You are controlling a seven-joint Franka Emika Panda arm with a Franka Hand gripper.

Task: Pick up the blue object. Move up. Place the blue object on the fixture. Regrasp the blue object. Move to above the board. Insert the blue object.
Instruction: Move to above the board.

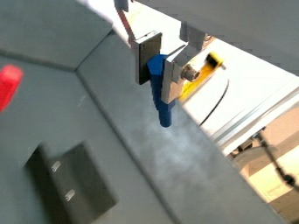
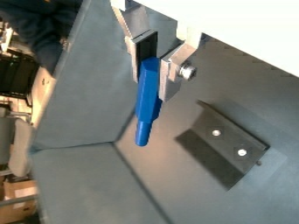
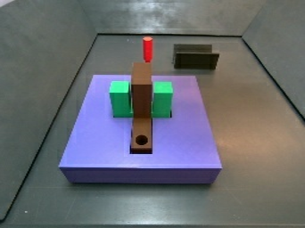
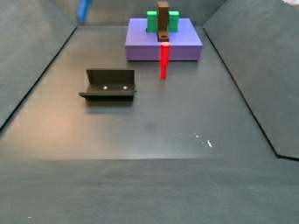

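Your gripper (image 2: 156,54) clamps the blue object (image 2: 147,103) only by its top end, raised above the fixture (image 2: 223,154), so a fast move could swing or slip it

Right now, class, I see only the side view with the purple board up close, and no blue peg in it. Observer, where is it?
Observer: The blue object is clamped in the gripper, up in the air; both wrist views show it.
Operator: How much sticks out?
Observer: Most of its length hangs below the jaws.
Operator: Is it over the fixture?
Observer: No; in a wrist view the fixture lies off to one side of the peg's tip.
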